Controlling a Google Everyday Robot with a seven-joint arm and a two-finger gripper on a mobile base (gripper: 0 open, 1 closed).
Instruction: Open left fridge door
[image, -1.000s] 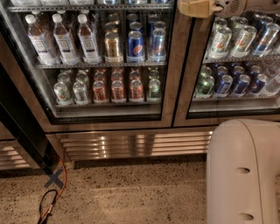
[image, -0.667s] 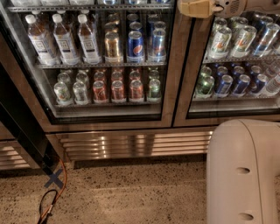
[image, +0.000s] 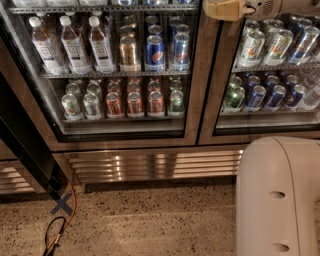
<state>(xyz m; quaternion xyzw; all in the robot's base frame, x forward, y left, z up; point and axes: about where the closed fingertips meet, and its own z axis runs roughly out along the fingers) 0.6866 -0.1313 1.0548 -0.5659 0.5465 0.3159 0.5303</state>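
Your large glass-paned left fridge door with its brushed bronze-steel frame fills the left of the view and sits shut, level with its neighbour. The white rounded robot body stands low on the right. The tan gripper hangs at the top edge, in front of the door's right stile, probably to catch that edge. You cannot tell whether it is spread or closed.

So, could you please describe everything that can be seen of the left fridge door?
The left fridge door is a large glass pane in a wide brushed bronze-steel frame with a black inner edge. It looks shut, level with the neighbouring door. Shelves of bottles and cans show through it, and a ribbed grille runs below. The gripper sits by its upper right corner; contact cannot be judged.
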